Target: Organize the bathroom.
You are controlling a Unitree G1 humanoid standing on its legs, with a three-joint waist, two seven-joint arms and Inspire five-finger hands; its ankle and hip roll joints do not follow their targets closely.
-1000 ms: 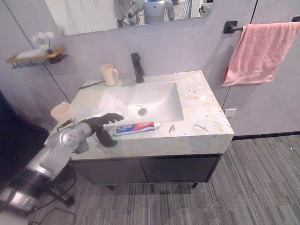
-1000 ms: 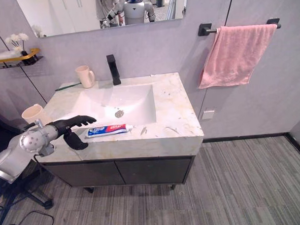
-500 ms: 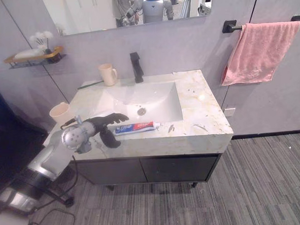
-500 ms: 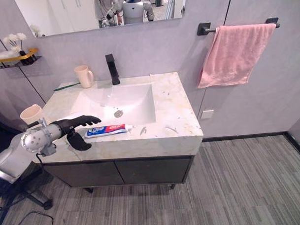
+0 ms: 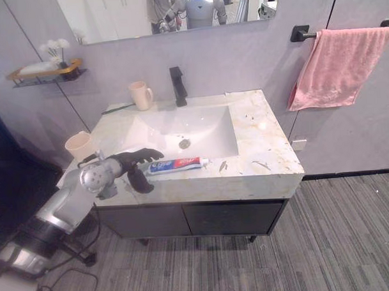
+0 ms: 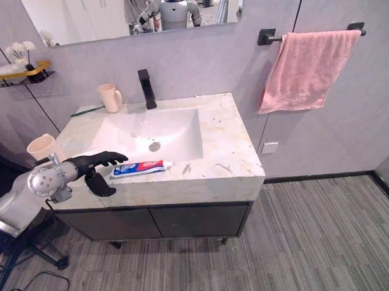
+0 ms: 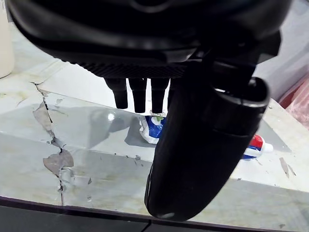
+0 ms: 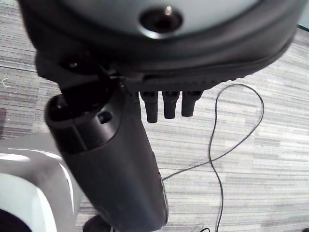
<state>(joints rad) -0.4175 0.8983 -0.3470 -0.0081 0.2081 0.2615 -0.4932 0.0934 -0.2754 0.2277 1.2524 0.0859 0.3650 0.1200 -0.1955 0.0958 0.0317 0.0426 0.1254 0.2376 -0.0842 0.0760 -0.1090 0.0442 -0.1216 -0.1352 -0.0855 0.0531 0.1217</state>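
A red, white and blue toothpaste tube [image 5: 176, 164] lies on the front rim of the marble counter [image 5: 258, 143], just before the white sink [image 5: 187, 130]. My left hand [image 5: 136, 161] hovers open at the tube's left end, fingers stretched over it and thumb hanging down toward the counter; the tube [image 7: 155, 126] shows past the fingers [image 7: 137, 92] in the left wrist view. A beige mug [image 5: 140, 95] stands by the black faucet [image 5: 177, 87], with a green toothbrush [image 5: 118, 109] lying to its left. A second beige cup [image 5: 79, 146] stands at the counter's left end. My right hand [image 8: 120, 159] hangs open over the floor.
A pink towel [image 5: 335, 67] hangs on a black bar on the right wall. A small shelf [image 5: 43, 72] with white flowers sits on the wall at left, under the mirror [image 5: 164, 12]. Dark cabinet doors [image 5: 191, 219] lie beneath the counter; striped grey floor [image 5: 326, 243] spreads to the right.
My left hand has stayed at the tube's left end, drifting only slightly. The tube has not moved.
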